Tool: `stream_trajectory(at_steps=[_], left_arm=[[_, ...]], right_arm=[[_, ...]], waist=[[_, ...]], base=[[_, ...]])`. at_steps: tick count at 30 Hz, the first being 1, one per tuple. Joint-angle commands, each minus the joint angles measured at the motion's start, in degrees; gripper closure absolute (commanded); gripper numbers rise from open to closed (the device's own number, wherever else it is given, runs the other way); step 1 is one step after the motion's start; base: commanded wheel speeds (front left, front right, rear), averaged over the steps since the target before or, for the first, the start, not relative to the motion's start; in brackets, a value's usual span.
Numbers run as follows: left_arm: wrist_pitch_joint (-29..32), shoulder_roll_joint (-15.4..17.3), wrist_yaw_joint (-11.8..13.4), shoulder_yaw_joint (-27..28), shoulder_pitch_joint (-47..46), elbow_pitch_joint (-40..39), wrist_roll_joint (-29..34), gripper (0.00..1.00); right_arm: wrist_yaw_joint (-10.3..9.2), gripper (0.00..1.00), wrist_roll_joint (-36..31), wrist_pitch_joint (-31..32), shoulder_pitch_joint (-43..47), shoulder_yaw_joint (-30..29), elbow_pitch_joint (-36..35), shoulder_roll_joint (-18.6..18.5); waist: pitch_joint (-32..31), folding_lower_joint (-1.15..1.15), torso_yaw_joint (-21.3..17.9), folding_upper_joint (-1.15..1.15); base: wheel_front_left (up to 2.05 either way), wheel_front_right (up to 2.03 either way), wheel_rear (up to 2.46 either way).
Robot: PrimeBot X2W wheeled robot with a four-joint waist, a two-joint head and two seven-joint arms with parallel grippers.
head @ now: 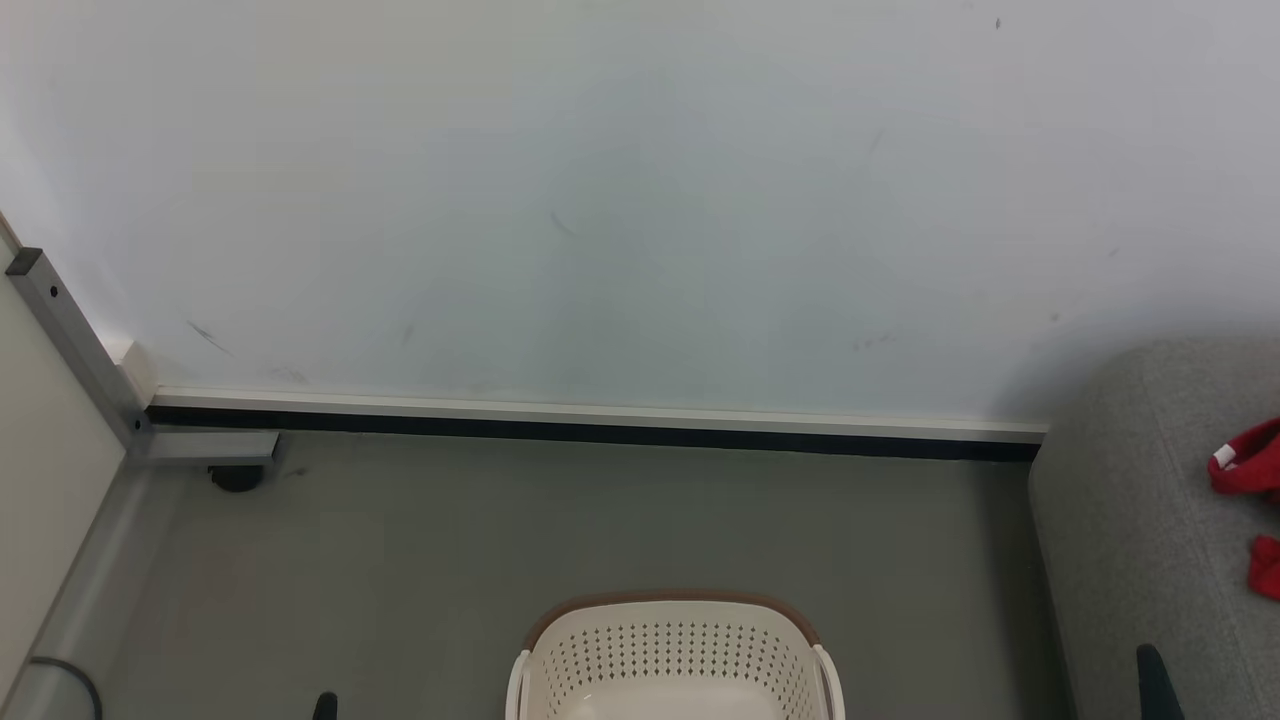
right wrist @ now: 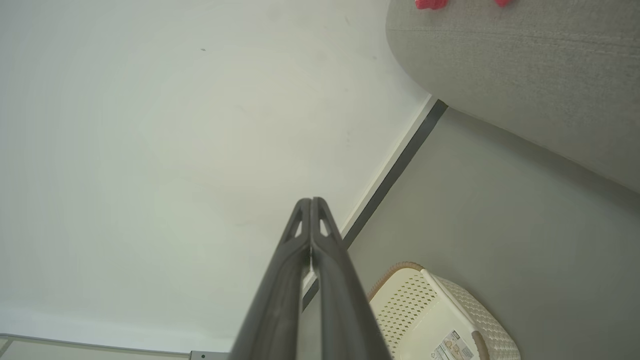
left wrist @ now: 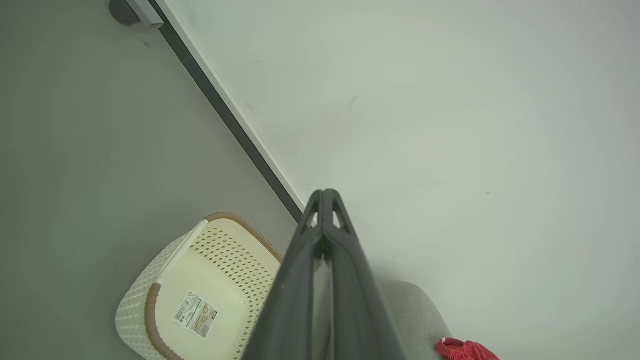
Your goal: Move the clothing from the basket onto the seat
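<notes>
1 basket [head: 675,655], with 1 printed label [left wrist: 196,315] on its bottom. 1 seat [head: 1130,520]. On it, 2 red patches of clothing [head: 1245,465] show apart; whether they are 1 garment or 2 cannot be told.

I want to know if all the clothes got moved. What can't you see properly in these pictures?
- The clothing on the seat: in the head view the right edge cuts it off, so I can't tell how many pieces there are.
- The basket: in the left wrist view the shut left gripper covers one side, and the bottom edge cuts off another part.
- The label inside the basket: the print is too small to read.
</notes>
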Motion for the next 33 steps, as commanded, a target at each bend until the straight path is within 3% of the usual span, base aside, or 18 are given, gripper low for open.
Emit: stream_trajectory(at_steps=[1, 33], left_arm=[[0.25, 0.07, -0.23, 0.29, -1.16, -0.11, -2.02, 1.0], [3.61, -0.72, -2.02, 1.35, -4.74, 1.84, -18.54, 1.0]], right_arm=[[0.01, 1.0, 1.75, 0.56, -1.04, -0.46, -0.37, -0.01], [0.01, 1.0, 18.17, 6.15, -4.84, -4.54, 1.36, 1.26]], waist=[[0.14, -0.01, -0.04, 0.0], [2.54, -0.01, -0.72, 0.0]], base=[[0.0, 0.0, 0.0], [0.0, 0.0, 0.0]])
